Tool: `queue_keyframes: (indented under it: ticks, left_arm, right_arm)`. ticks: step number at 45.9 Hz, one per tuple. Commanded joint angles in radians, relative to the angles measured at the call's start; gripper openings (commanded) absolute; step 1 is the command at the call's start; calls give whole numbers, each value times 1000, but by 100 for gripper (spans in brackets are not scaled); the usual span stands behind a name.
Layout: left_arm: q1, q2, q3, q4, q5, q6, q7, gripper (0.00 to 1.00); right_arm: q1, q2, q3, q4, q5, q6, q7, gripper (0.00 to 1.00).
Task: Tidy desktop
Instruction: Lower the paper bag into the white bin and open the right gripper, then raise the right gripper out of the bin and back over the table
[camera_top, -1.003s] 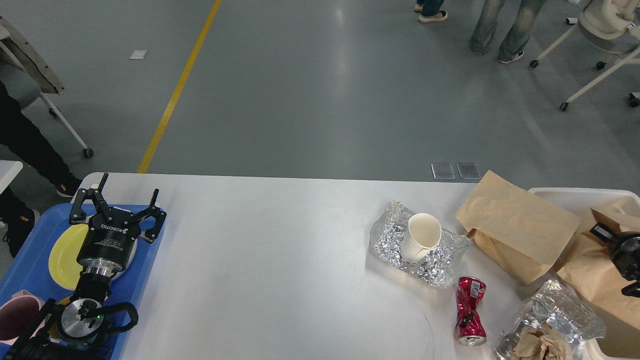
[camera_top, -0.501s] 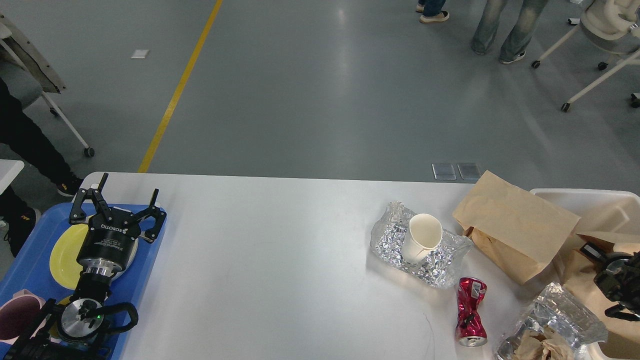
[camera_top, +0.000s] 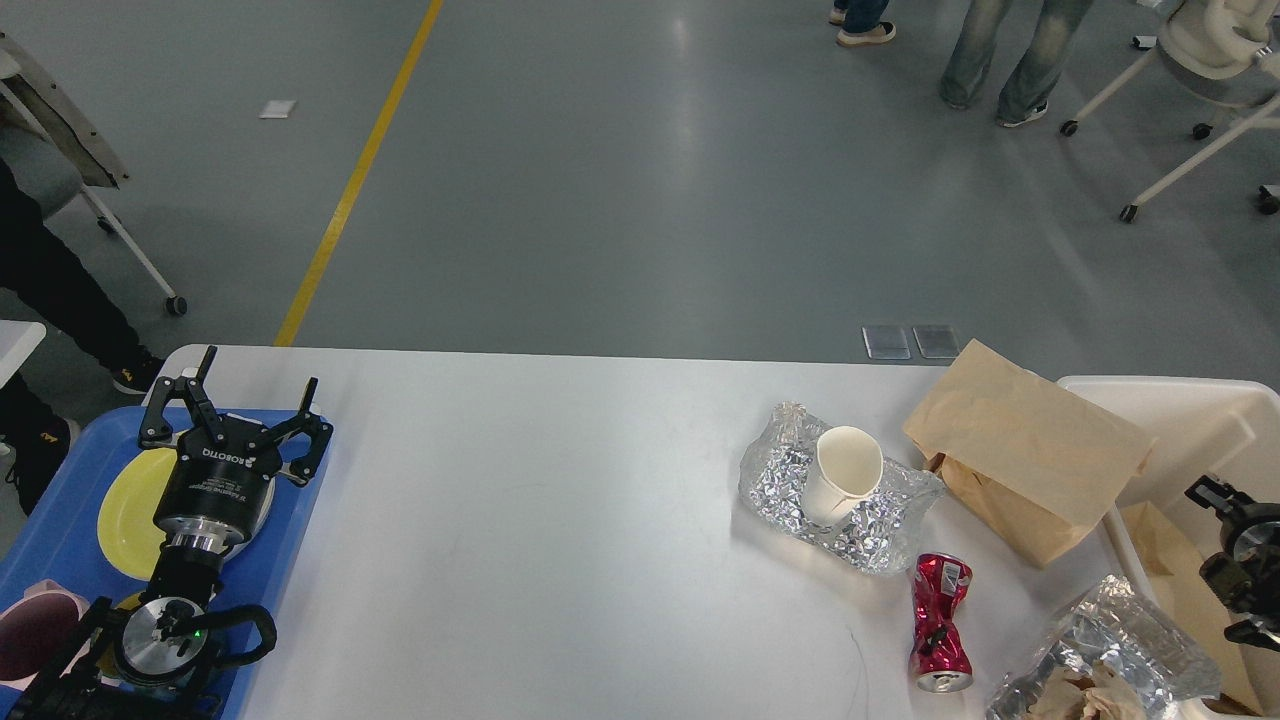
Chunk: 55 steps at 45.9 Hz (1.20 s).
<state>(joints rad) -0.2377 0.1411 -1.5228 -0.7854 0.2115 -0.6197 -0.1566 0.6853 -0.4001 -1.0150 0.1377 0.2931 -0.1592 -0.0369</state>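
The white desktop carries litter on its right half. A white paper cup lies tilted on crumpled foil. A crushed red can is near the front edge, and a brown paper bag leans against the cream-white bin. More foil holding crumpled brown paper sits at the bottom right. My left gripper hangs open and empty over the blue tray. My right gripper is at the right edge over the bin, too dark and cut off to read.
The blue tray holds a yellow plate and a pink cup. Brown paper lies inside the bin. Beyond the far table edge are people's legs, a wheeled stand and a yellow floor line.
The brown paper by my right gripper has dropped down into the bin, and the right gripper has shifted slightly. My left arm has not moved.
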Motion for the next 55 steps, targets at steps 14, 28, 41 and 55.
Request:
queue_keyframes:
  ticks: [14,28,41,55]
  left_arm:
    - [0,0,0,0,2,0,0,96]
    - [0,0,1,0,2,0,0,96]
    - [0,0,1,0,2,0,0,96]
    - [0,0,0,2,0,0,-1,96]
  right_arm:
    - [200,-89,-11,127,-46,64,-3,100]
    - [623,-158,-33,344,-302,337,-50,100]
    - [1084,-79,-195,724,-410,541,-81,100]
    - [1516,86,-235,973,-376,983,-83,100]
